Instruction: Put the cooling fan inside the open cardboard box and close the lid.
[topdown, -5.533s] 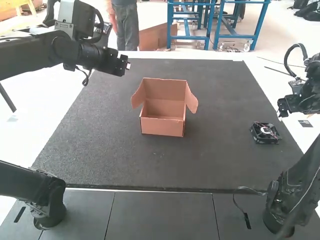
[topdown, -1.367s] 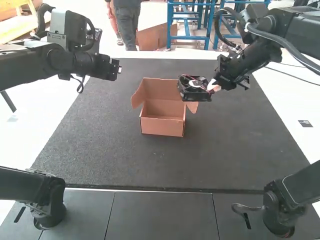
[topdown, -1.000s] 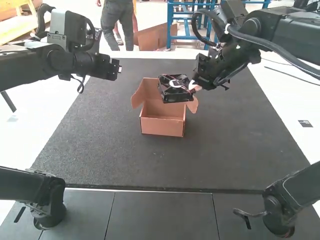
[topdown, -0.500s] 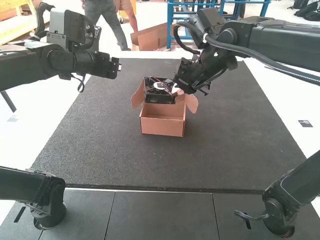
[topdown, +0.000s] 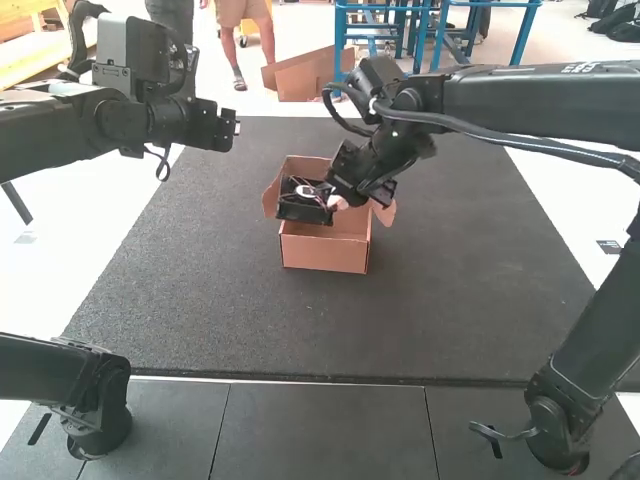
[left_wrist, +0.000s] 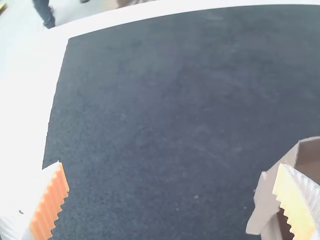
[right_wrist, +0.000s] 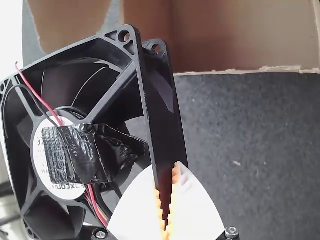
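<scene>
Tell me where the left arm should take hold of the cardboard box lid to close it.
Probably its free top edge: the lid stands upright at the back of the cardboard box, a thin sheet, so the open left end effector can come down from above and straddle it, left of where the right arm crosses.

The cardboard box (topdown: 325, 240) stands in the middle of the mat (topdown: 180, 270) on the worktop (topdown: 70, 210). The cooling fan (topdown: 303, 200), tilted, is over the box's open top, toward its left side, in the right tool (topdown: 338, 200). The left tool (topdown: 228, 128) hangs left of the box and behind it, well apart.
</scene>
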